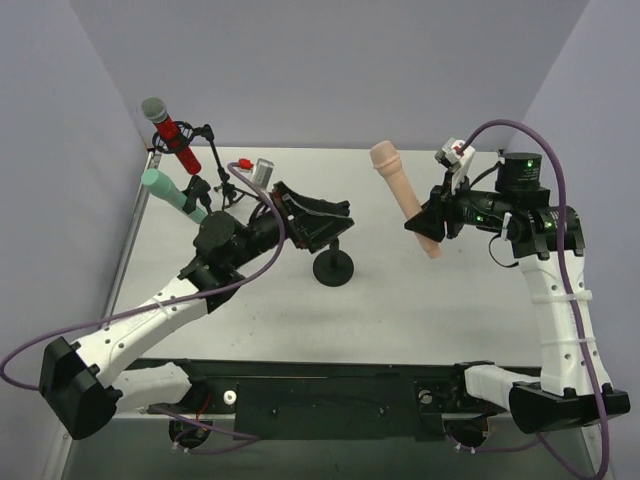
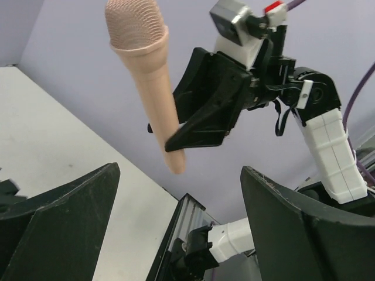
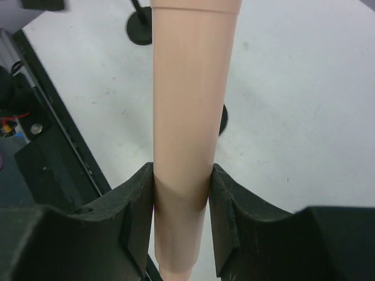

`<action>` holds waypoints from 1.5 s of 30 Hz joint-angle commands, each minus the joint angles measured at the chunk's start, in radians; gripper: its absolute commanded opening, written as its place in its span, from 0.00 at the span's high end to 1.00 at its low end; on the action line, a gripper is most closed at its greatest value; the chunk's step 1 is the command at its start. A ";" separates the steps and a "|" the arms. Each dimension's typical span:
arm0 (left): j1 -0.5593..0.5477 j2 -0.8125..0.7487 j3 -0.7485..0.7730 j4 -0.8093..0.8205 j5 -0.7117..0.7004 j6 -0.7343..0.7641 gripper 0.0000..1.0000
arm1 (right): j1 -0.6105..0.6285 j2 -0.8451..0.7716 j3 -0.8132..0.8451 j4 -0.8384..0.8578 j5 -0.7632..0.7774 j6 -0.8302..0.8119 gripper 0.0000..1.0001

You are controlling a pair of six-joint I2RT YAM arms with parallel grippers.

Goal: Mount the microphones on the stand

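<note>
Red microphone (image 1: pixel 172 135) and mint-green microphone (image 1: pixel 168 192) appear mounted on stand (image 1: pixel 332 268) at far left; two of three judged done. Left gripper (image 1: pixel 338 220) spread wide, nothing held. Peach-pink microphone (image 1: pixel 405 195) held clear of table, clamped low on handle by right gripper (image 1: pixel 428 225); its attachment left to do. Mesh texture of head shown only by left wrist view; finger contact on handle by all three views.

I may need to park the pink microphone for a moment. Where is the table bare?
Bare table lies between the round black base and the right arm holding the peach-pink microphone, and along the far edge right of the stand. The far-left corner is crowded: stand, red microphone, mint-green microphone, left arm.
</note>
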 commanded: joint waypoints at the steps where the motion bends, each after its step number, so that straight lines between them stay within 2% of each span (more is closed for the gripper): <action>1: -0.087 0.088 0.053 0.180 -0.129 0.058 0.05 | 0.098 -0.020 0.103 -0.170 -0.193 -0.082 1.00; 5: -0.159 0.129 0.047 0.290 -0.197 0.101 0.05 | 0.131 -0.034 0.082 -0.109 -0.259 0.001 1.00; 10: -0.217 0.187 0.073 0.301 -0.252 0.094 0.09 | 0.132 -0.054 0.022 -0.046 -0.301 0.035 1.00; 15: -0.228 0.250 0.110 0.347 -0.215 0.025 0.21 | 0.132 -0.074 -0.020 -0.020 -0.306 0.044 1.00; 18: -0.228 0.272 0.131 0.335 -0.211 0.011 0.33 | 0.135 -0.085 -0.032 -0.025 -0.331 0.015 1.00; 23: -0.228 0.281 0.144 0.336 -0.215 0.008 0.41 | 0.143 -0.091 -0.047 -0.052 -0.340 -0.039 1.00; 24: -0.228 0.283 0.145 0.341 -0.209 0.008 0.50 | 0.147 -0.089 -0.047 -0.055 -0.340 -0.048 1.00; 25: -0.225 0.283 0.145 0.343 -0.203 0.006 0.58 | 0.149 -0.089 -0.047 -0.060 -0.332 -0.051 0.98; 26: -0.224 0.281 0.145 0.349 -0.194 0.005 0.78 | 0.154 -0.086 -0.046 -0.061 -0.326 -0.056 0.95; 27: -0.216 0.280 0.142 0.358 -0.167 0.004 0.97 | 0.157 -0.086 -0.044 -0.069 -0.308 -0.059 0.83; 28: -0.208 0.272 0.139 0.376 -0.153 0.004 1.00 | 0.157 -0.083 -0.043 -0.077 -0.294 -0.070 0.74; 29: -0.195 0.263 0.130 0.378 -0.133 -0.003 1.00 | 0.158 -0.080 -0.034 -0.097 -0.262 -0.094 0.52; 30: -0.175 0.238 0.115 0.381 -0.123 -0.005 1.00 | 0.158 -0.077 -0.027 -0.110 -0.240 -0.109 0.44; 32: -0.129 0.188 0.087 0.363 -0.065 0.003 1.00 | 0.158 -0.068 -0.003 -0.152 -0.118 -0.168 0.15; 34: -0.065 0.117 0.053 0.323 0.027 0.029 1.00 | 0.158 -0.051 0.014 -0.219 -0.035 -0.264 0.05; 36: -0.011 0.027 0.027 0.207 0.140 0.162 1.00 | 0.157 -0.033 -0.001 -0.244 0.013 -0.390 0.02; 37: 0.002 -0.012 0.022 0.094 0.189 0.203 1.00 | 0.157 -0.024 -0.012 -0.250 0.014 -0.484 0.01; 38: 0.029 -0.076 0.028 0.004 0.208 0.316 1.00 | 0.157 -0.017 -0.030 -0.267 0.005 -0.539 0.01; 39: 0.035 -0.104 0.033 -0.162 0.228 0.380 1.00 | 0.160 -0.010 -0.040 -0.270 -0.002 -0.648 0.00; 40: 0.040 -0.160 0.051 -0.270 0.225 0.520 1.00 | 0.161 -0.001 -0.049 -0.270 -0.015 -0.695 0.00; 41: 0.042 -0.185 0.056 -0.432 0.220 0.596 1.00 | 0.172 0.024 -0.047 -0.269 -0.013 -0.744 0.00; 43: 0.043 -0.251 0.055 -0.623 0.193 0.746 1.00 | 0.190 0.082 -0.011 -0.266 0.001 -0.768 0.00; 45: 0.046 -0.326 0.012 -0.715 0.151 0.845 1.00 | 0.200 0.148 0.052 -0.259 0.002 -0.766 0.00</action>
